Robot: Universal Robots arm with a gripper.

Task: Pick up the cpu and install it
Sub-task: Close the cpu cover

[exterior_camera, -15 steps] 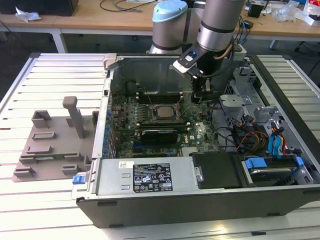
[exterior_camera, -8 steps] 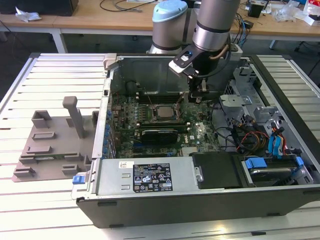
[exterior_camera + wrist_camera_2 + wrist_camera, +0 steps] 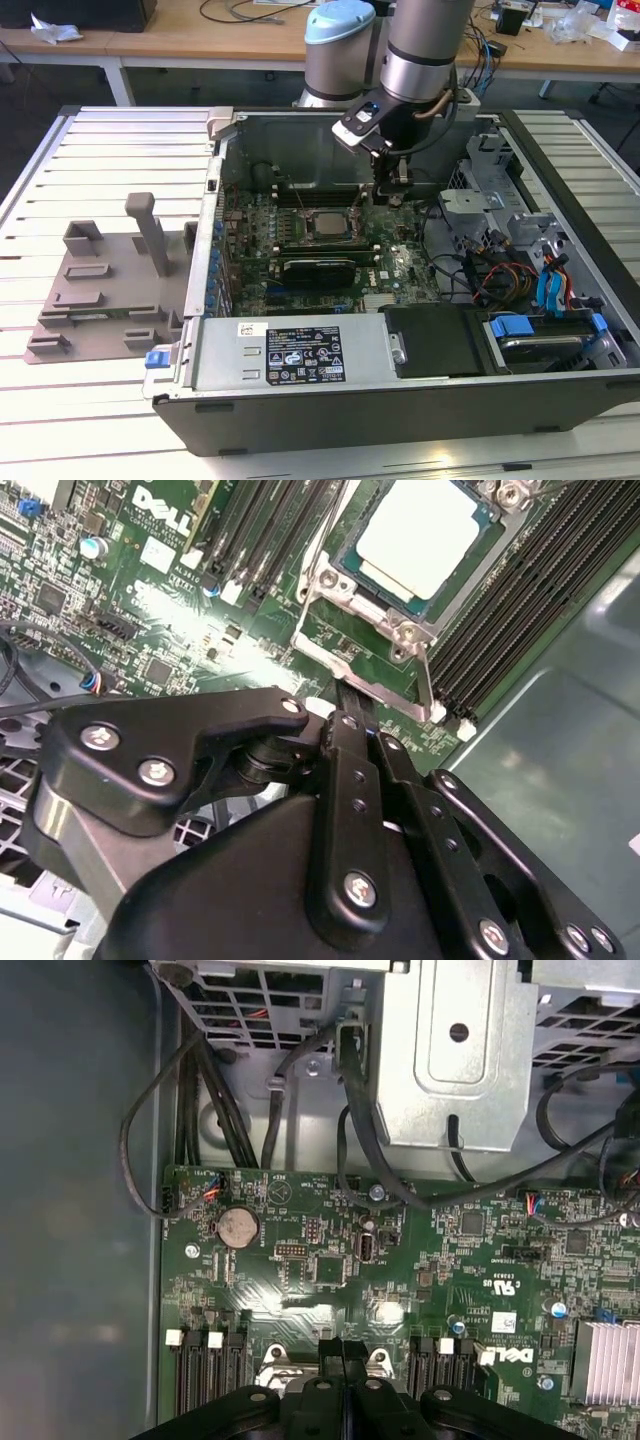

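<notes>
While the arm (image 3: 428, 55) is reached down from the far side into the open computer case (image 3: 420, 405), the wrist is kept roughly upright and the gripper (image 3: 393, 193) is pointed down at the motherboard (image 3: 400, 268). The gripper is held low over the board, just to the exterior view's right of the socket (image 3: 345, 675). Contact with the socket frame cannot be told. The fingers (image 3: 330, 1352) are seen pressed together in both wrist views, with nothing clamped between them. The cpu (image 3: 420, 535) is seated in the socket, silver top up, inside the metal frame and apart from the fingers. Memory slots (image 3: 520, 600) are seen on both sides of it. The case is laid on a slatted bench (image 3: 100, 130). A grey fixture (image 3: 100, 295) is set on the exterior view's left, well apart from the gripper.
</notes>
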